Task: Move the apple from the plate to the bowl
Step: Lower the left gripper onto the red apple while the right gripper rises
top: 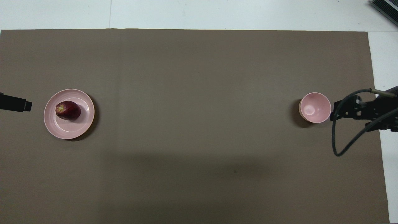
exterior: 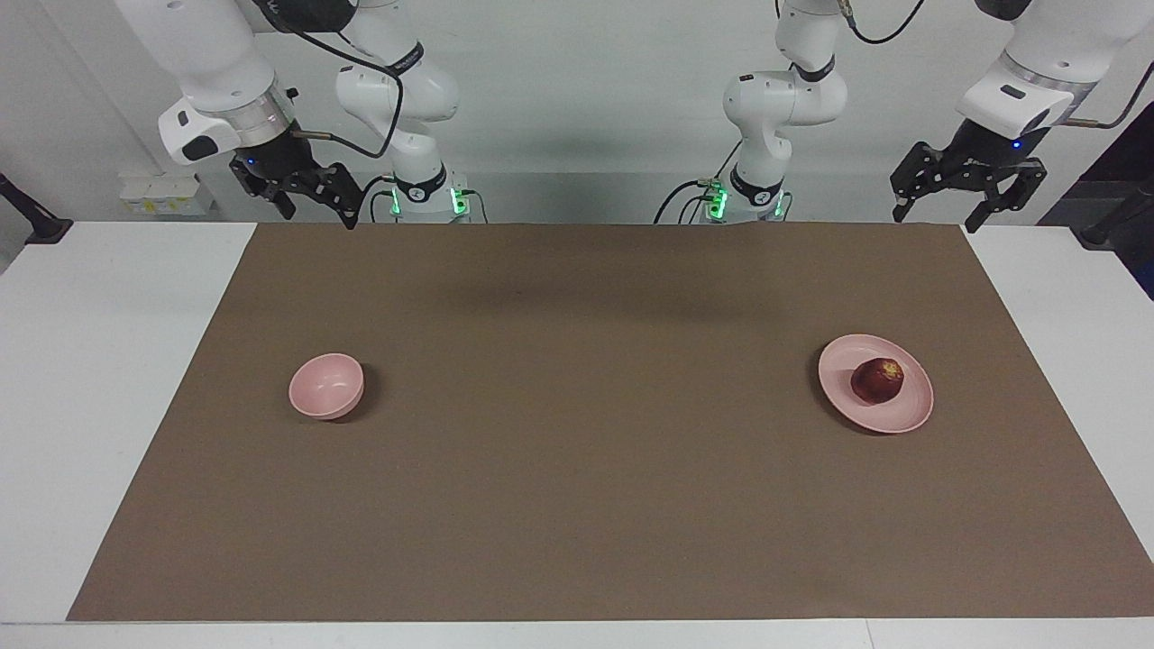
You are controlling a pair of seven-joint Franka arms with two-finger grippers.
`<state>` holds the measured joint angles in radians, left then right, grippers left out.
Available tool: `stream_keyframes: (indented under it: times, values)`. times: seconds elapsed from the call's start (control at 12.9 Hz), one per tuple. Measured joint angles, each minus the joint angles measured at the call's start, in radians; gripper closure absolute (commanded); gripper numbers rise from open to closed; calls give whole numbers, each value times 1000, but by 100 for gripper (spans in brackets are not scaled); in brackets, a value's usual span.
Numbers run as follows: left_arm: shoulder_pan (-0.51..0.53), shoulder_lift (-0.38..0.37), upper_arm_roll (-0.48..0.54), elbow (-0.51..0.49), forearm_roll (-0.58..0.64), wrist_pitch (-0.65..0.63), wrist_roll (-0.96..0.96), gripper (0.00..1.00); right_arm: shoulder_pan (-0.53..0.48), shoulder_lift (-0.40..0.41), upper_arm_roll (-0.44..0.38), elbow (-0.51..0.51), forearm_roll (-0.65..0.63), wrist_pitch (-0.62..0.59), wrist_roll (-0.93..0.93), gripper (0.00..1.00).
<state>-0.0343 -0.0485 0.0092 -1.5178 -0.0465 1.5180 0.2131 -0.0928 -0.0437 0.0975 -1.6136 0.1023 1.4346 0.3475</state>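
The dark red apple (exterior: 877, 380) (top: 68, 110) lies on the flat pink plate (exterior: 904, 420) (top: 69, 133) toward the left arm's end of the table. The small deep pink bowl (exterior: 326, 386) (top: 314, 107) stands empty toward the right arm's end. My left gripper (exterior: 935, 214) (top: 18, 104) hangs high in the air, outward of the plate, open and holding nothing. My right gripper (exterior: 317, 216) (top: 337, 112) is also raised, outward of the bowl, open and holding nothing. Neither gripper touches anything.
A brown mat (exterior: 577, 505) covers most of the white table (exterior: 99, 379). A black cable (top: 337, 146) loops down from the right arm's wrist. A dark object (top: 385, 9) sits at the table's corner farthest from the robots at the right arm's end.
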Motion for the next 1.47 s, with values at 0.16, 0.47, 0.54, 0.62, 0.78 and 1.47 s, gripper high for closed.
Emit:
stream_keyframes:
  times: [0.16, 0.47, 0.54, 0.62, 0.78, 1.47]
  values:
    - [0, 0, 0, 0, -1, 9, 0, 0, 6, 1, 2, -24, 60, 0, 92, 0]
    - [0, 9, 2, -19, -1, 59, 0, 0, 34, 23, 5, -68, 169, 21, 281, 0]
    - [0, 12, 3, -36, -1, 80, 0, 0, 52, 31, 6, -80, 193, 41, 332, 0]
    - [0, 13, 4, -59, -1, 106, 2, 0, 72, 37, 6, -94, 216, 61, 377, 0]
    - [1, 17, 7, -116, -1, 160, 16, 0, 107, 46, 7, -121, 273, 101, 480, 0]
    - [28, 27, 16, -408, -17, 479, 48, 0, 288, 135, 9, -205, 573, 394, 895, 0]
